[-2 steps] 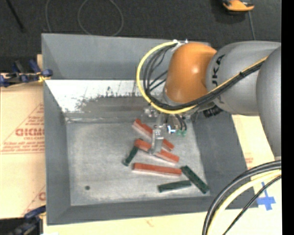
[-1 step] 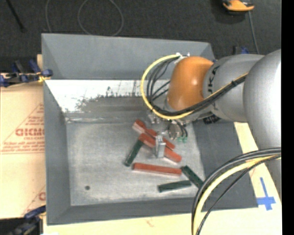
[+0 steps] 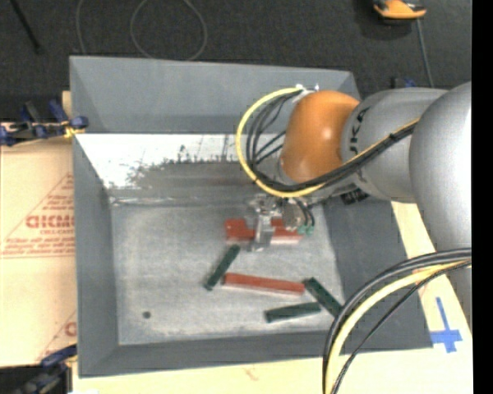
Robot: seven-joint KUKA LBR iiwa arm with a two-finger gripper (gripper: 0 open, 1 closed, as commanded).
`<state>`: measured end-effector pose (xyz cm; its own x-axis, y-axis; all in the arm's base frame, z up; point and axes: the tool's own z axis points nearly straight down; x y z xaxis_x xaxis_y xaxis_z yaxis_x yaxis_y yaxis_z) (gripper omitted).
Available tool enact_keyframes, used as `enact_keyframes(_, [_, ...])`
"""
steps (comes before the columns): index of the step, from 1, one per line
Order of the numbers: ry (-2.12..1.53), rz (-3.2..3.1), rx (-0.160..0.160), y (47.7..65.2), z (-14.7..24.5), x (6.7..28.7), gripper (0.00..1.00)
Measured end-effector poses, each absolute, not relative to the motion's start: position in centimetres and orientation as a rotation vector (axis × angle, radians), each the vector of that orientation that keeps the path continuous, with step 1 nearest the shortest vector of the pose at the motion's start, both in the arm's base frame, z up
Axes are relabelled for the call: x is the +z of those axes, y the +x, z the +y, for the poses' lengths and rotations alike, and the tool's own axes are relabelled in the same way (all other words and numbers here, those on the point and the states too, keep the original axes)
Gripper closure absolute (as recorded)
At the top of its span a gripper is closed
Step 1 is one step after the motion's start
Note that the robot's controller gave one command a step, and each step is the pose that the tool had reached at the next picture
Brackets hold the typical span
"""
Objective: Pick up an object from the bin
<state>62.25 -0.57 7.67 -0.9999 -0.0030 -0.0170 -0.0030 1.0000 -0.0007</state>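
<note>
Leftmost on the floor of the grey bin (image 3: 94,245) I see a dark green stick (image 3: 222,268), lying slanted. Up and to its right, near the bin's middle, lies a short red block (image 3: 238,231). The gripper (image 3: 267,224) is down directly over this block and covers its centre; I cannot tell whether it is clamped on it. Below lies a long red bar (image 3: 263,284). Near the bar's right end are a lower green stick (image 3: 292,312) and a slanted right green stick (image 3: 322,295).

Dark carpet floor (image 3: 255,15) (a thin cable (image 3: 133,25) loops across it).
</note>
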Motion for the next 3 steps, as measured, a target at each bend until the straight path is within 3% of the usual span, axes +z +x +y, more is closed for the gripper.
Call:
enact_keyframes(1, [-0.143,3.127,-0.007,58.1,-7.0,20.5,1.00])
enact_keyframes(2, [-0.147,3.134,-0.002,58.1,-6.7,20.0,0.00])
enact_keyframes(3, [-0.234,3.128,-0.003,63.9,-5.2,6.8,0.00])
